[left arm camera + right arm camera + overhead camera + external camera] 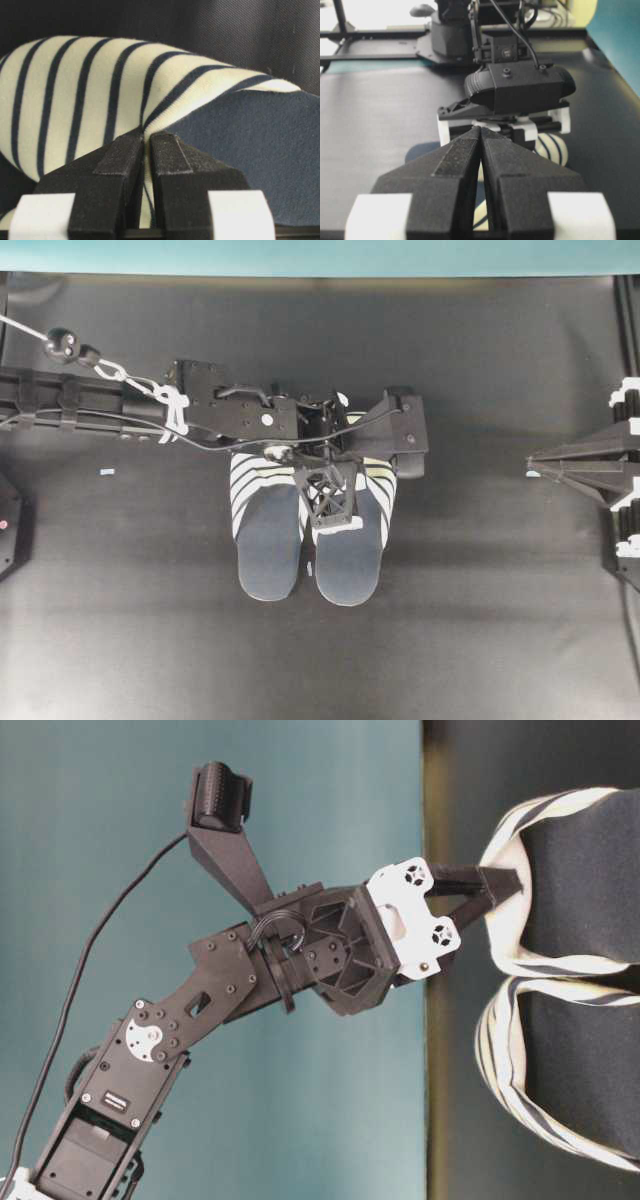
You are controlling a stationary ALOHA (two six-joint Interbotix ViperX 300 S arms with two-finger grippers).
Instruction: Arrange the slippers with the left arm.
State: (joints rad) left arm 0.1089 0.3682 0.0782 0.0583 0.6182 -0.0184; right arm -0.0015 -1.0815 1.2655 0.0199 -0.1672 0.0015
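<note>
Pair of open-back slippers [305, 540], white-and-navy striped toe uppers, navy insoles: side by side at centre of the overhead view, heels toward the bottom edge. Left gripper [147, 140], black lattice build: jaws pinched together on the striped upper's edge of one slipper. Right gripper [535, 467], black, pointed: jaws together, empty, right edge. Surface: matte black tabletop [480, 620]. Behind: teal wall [320, 255] along the top.

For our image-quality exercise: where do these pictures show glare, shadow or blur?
Overhead view: soft shadow on the table around the slippers. Right wrist view: overexposed background at top left, right gripper softly blurred. Left wrist view: left gripper close and slightly soft.
</note>
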